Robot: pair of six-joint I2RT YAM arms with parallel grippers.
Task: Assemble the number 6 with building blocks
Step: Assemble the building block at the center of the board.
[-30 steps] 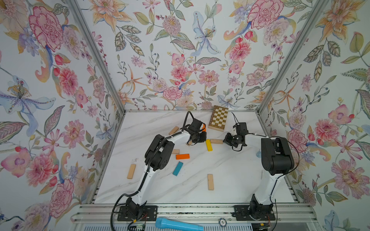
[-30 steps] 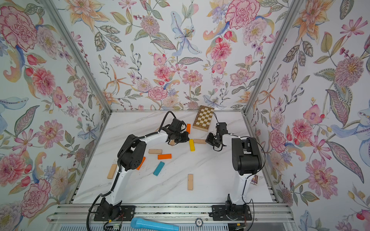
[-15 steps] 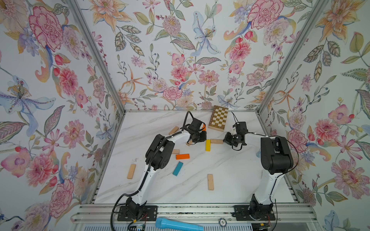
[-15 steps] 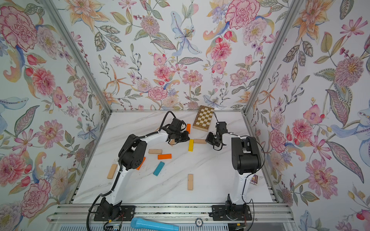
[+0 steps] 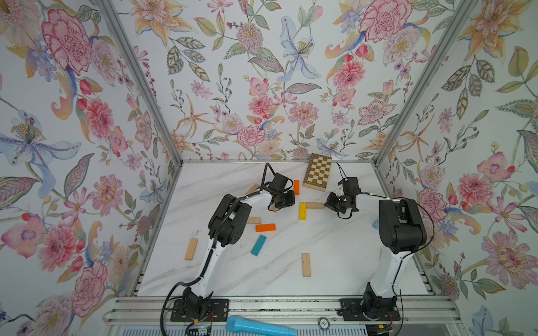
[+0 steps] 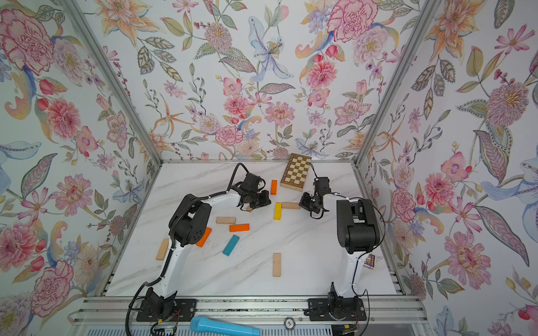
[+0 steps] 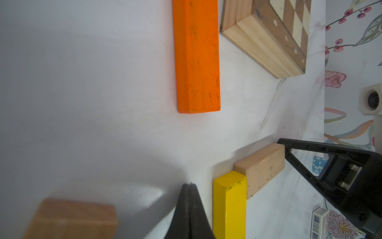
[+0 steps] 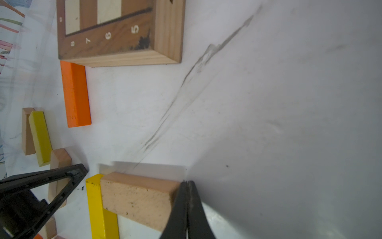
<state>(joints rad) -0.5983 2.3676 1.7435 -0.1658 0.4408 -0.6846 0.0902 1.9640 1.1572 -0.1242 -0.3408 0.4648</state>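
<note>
A yellow block (image 5: 302,211) and a beige block (image 5: 315,205) meet in an L-shaped corner mid-table; a whole number 6 shows. My right gripper (image 8: 187,182) is shut and empty. Its tip touches the beige block's (image 8: 138,198) free end. My left gripper (image 7: 190,184) is also shut and empty, its tip just beside the yellow block (image 7: 229,204) and apart from it. An orange block (image 5: 296,186) lies behind them. In both top views more building blocks lie loose: orange (image 5: 265,227), teal (image 5: 258,245), beige (image 5: 306,264).
A chequered board (image 5: 318,176) lies at the back, near the orange block. Other beige blocks (image 6: 162,249) (image 6: 225,220) and an orange block (image 6: 203,237) lie by the left arm. A blue microphone (image 6: 224,330) rests on the front rail.
The yellow block has shifted slightly left and straightened. Both arms have barely moved.
</note>
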